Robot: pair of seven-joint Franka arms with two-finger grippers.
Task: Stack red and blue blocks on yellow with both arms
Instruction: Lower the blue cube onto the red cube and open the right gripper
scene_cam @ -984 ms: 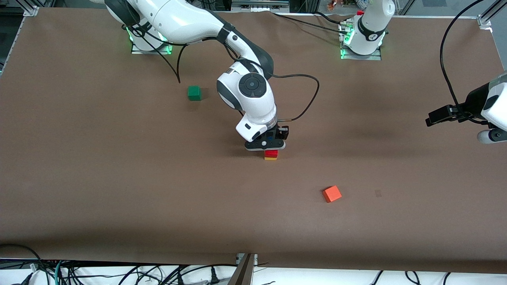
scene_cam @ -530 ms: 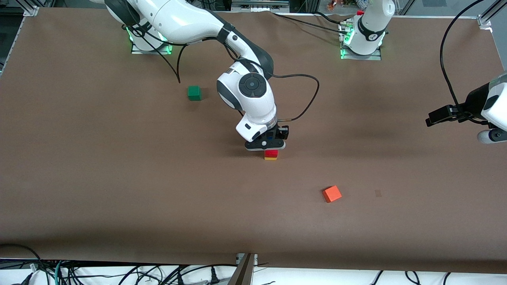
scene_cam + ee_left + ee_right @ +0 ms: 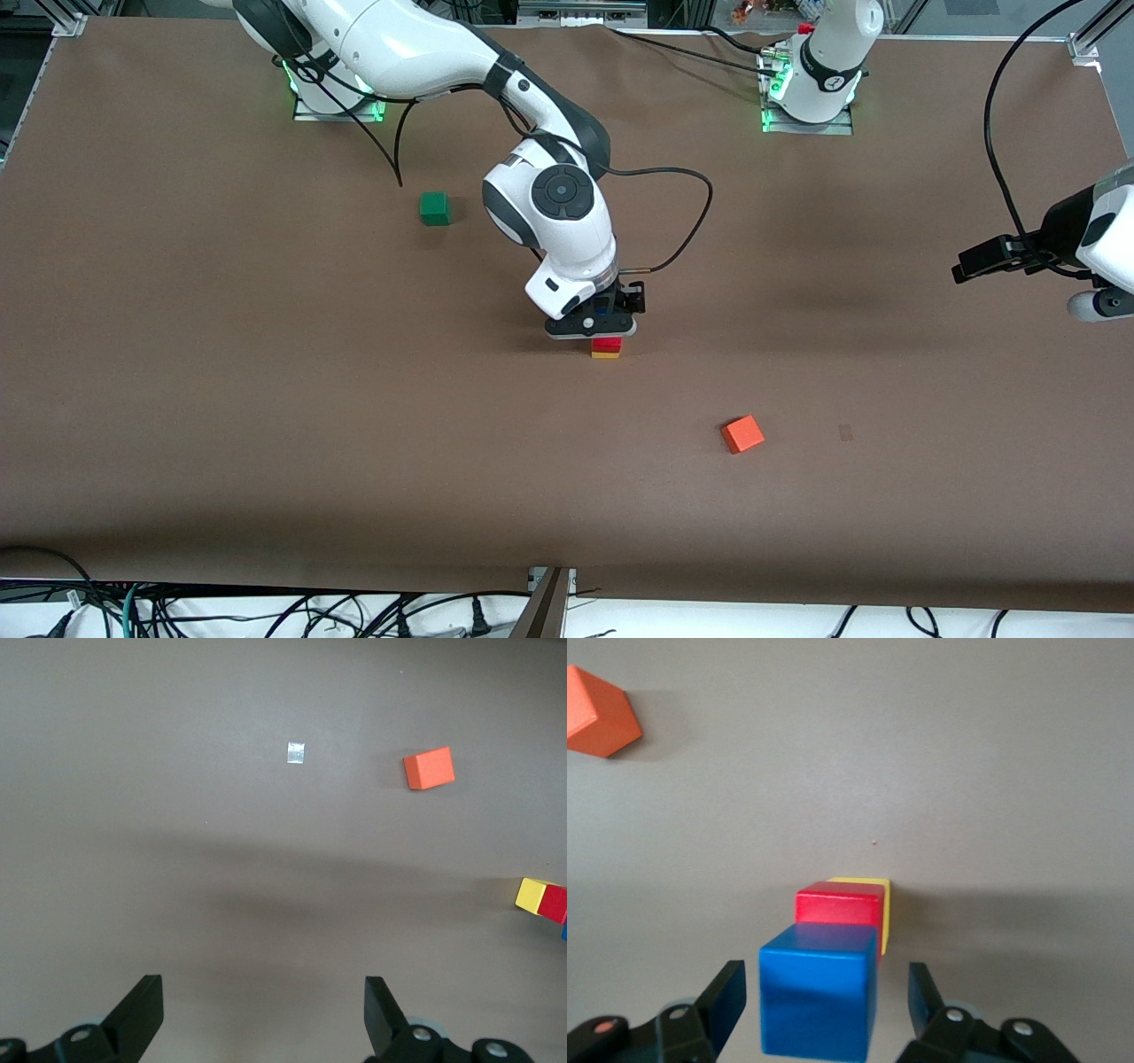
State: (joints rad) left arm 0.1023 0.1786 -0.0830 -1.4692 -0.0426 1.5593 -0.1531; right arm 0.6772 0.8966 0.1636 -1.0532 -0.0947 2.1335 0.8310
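Note:
The yellow cube [image 3: 606, 354] sits mid-table with the red block [image 3: 607, 344] on it. On top of the red one stands the blue block [image 3: 819, 997]. In the right wrist view the red block [image 3: 840, 904] and a yellow cube edge [image 3: 883, 914] show under it. My right gripper [image 3: 826, 989] is open around the blue block, with a gap on each side. In the front view the right gripper [image 3: 592, 324] hides most of the blue block. My left gripper [image 3: 263, 1010] is open with nothing in it, and its arm [image 3: 1099, 239] waits over the left arm's end of the table.
An orange-red cube [image 3: 742, 434] lies nearer the front camera than the stack, toward the left arm's end. A green cube [image 3: 434, 208] lies farther from it, toward the right arm's end. A black cable [image 3: 682, 213] loops beside the right wrist.
My right gripper's fingers have parted from the blue block, and the wrist has risen slightly. The stack and the left arm have stayed still.

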